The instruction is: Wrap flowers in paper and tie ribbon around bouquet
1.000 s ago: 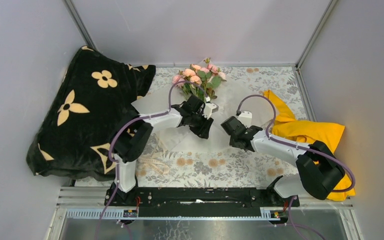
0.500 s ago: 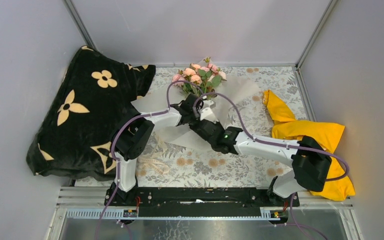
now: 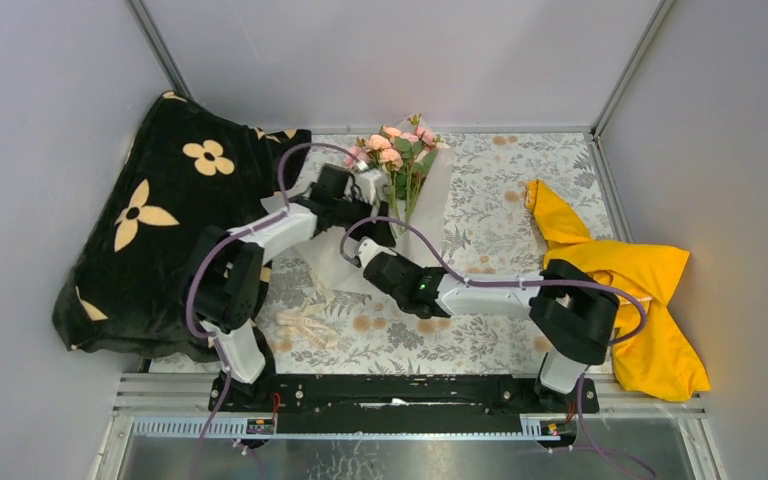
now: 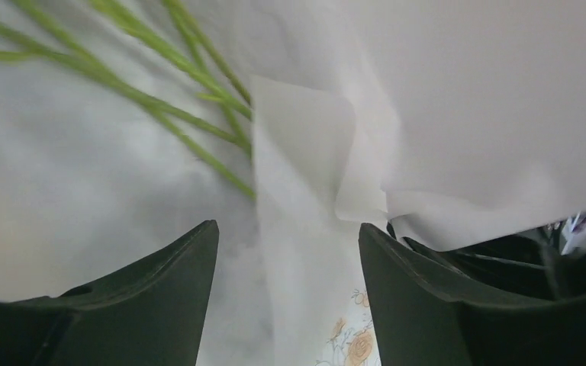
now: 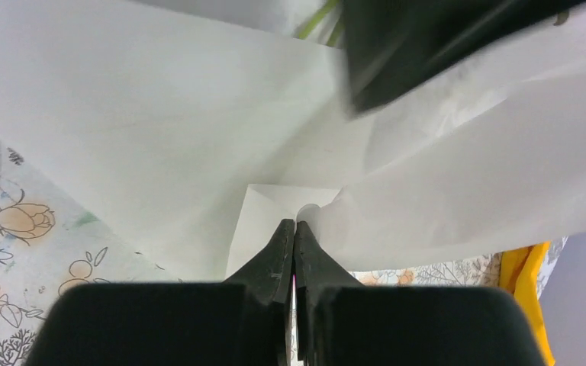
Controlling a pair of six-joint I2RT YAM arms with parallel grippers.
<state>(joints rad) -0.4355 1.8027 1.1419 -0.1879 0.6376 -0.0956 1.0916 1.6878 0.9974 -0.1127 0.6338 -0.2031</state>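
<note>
The flowers (image 3: 397, 150) lie at the back middle, pink heads away from me, and their thin green stems (image 4: 160, 107) run over the paper (image 3: 332, 265). A flap of the paper (image 5: 465, 175) folds across the stems. My right gripper (image 3: 357, 247) is shut, and its tips (image 5: 295, 226) pinch an edge of that paper flap. My left gripper (image 3: 358, 188) hovers just behind it beside the stems, with its jaws (image 4: 288, 225) open over the paper and gripping nothing. The ribbon (image 3: 305, 325) lies loose on the tablecloth near the left arm's base.
A black blanket (image 3: 170, 220) with beige flower prints fills the left side. A yellow cloth (image 3: 610, 265) is heaped at the right, behind the right arm's elbow. The floral tablecloth (image 3: 500, 210) covers the table. One left finger (image 5: 420, 46) shows dark above the paper in the right wrist view.
My right arm swept left across the table, carrying the paper's right flap over the stems. My left gripper let go, opened and shifted back and left.
</note>
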